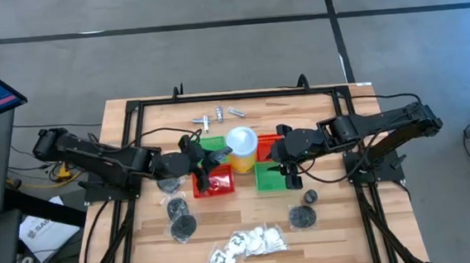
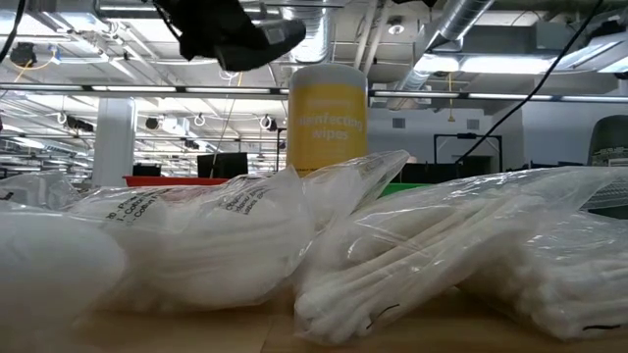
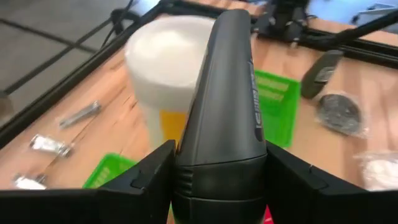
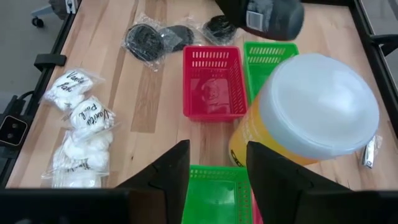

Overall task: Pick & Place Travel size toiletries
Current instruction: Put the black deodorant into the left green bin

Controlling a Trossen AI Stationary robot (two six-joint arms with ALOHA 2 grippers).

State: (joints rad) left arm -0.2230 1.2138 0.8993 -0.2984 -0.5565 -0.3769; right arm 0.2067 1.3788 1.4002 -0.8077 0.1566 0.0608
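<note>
High view: we judge little done; white packets and dark bagged pieces lie near the yellow cup. Left gripper: holding a dark bottle; right gripper open, empty.

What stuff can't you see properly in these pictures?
- Left gripper: the left wrist view shows a held dark bottle filling the middle, so what lies behind it is hidden.
- Yellow cup: low view, white packets hide its base.
- Metal pieces: too small in the high view to identify.

Overhead straight down, table-level close, two wrists sharing yellow cup
</note>
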